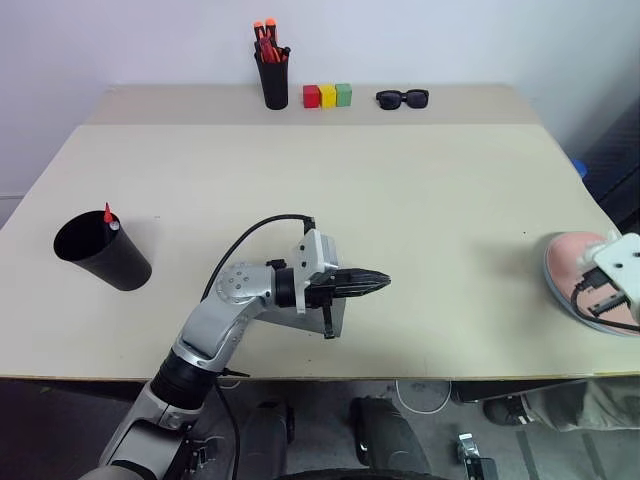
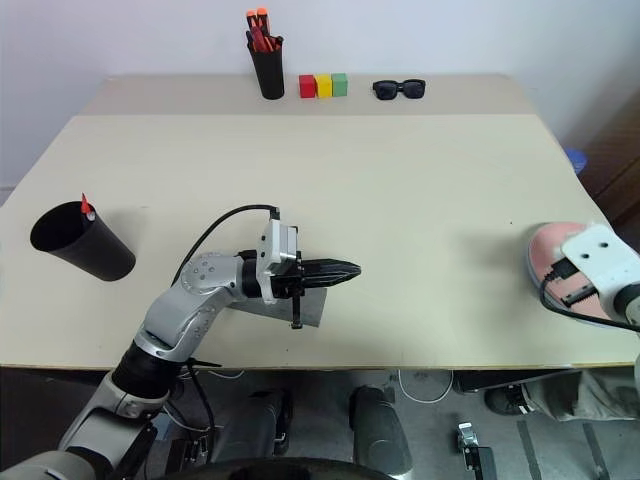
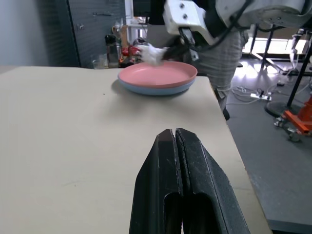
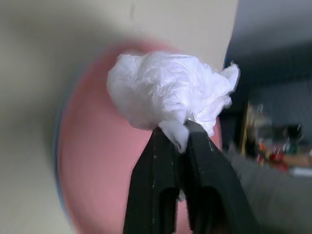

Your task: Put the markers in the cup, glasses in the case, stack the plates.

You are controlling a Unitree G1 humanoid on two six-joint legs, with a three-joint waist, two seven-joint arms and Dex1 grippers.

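Right tool (image 4: 181,129) clamped on crumpled tissue (image 4: 165,90) over stacked plates (image 3: 157,78), frame right; left tool (image 1: 372,283) clenched empty, mid-desk.

A robotics lab or workshop. A plain beige rectangular table (image 1: 420,200) stands against a bare white wall (image 1: 450,40), and beyond its edge are dark grey metal cabinets (image 3: 92,29), orange-footed equipment stands (image 3: 298,114) and loose cables (image 3: 246,92) across a grey floor.
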